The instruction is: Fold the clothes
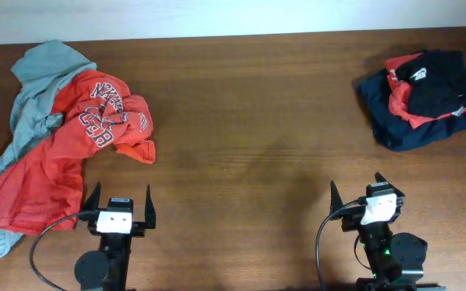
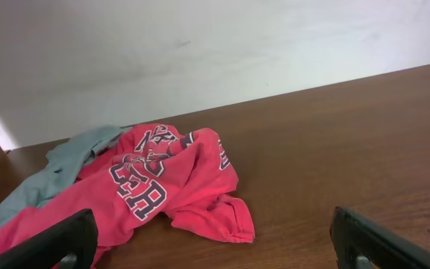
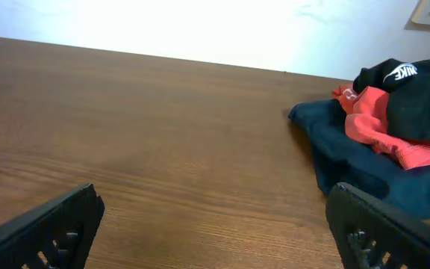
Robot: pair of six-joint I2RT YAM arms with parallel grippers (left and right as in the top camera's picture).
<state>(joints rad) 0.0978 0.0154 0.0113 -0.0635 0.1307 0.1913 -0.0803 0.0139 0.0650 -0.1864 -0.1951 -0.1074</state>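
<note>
A crumpled red T-shirt with navy lettering (image 1: 71,145) lies at the table's left, over a grey garment (image 1: 31,89); both show in the left wrist view, the red shirt (image 2: 163,190) and the grey one (image 2: 58,168). A folded stack sits at the back right: a navy garment (image 1: 415,125), a red one (image 1: 403,101) and a black one (image 1: 439,81) on top, also in the right wrist view (image 3: 379,127). My left gripper (image 1: 120,200) is open and empty near the front edge, just right of the red shirt. My right gripper (image 1: 357,190) is open and empty at the front right.
The brown wooden table (image 1: 249,145) runs between the two clothes piles. A pale wall (image 2: 200,52) stands behind the far edge. Black cables loop by each arm base at the front edge.
</note>
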